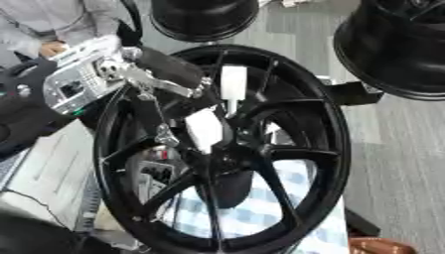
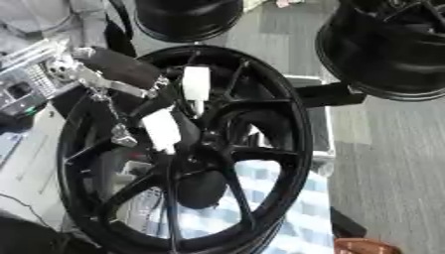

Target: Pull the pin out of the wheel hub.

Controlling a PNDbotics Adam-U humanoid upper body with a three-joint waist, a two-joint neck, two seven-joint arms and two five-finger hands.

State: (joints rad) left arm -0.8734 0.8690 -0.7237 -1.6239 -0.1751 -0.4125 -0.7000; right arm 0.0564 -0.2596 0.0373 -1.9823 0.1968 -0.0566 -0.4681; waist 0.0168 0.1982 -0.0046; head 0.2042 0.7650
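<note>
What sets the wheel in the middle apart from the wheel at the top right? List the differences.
1. The middle wheel shows its spoked face whole; the top-right wheel is cut off by the picture's edge and shows mostly its outer side.
2. The robot's left hand reaches into the middle wheel; nothing touches the top-right wheel.
3. A blue checked cloth shows through the middle wheel's spokes; none shows by the top-right wheel.
Both are black.
</note>
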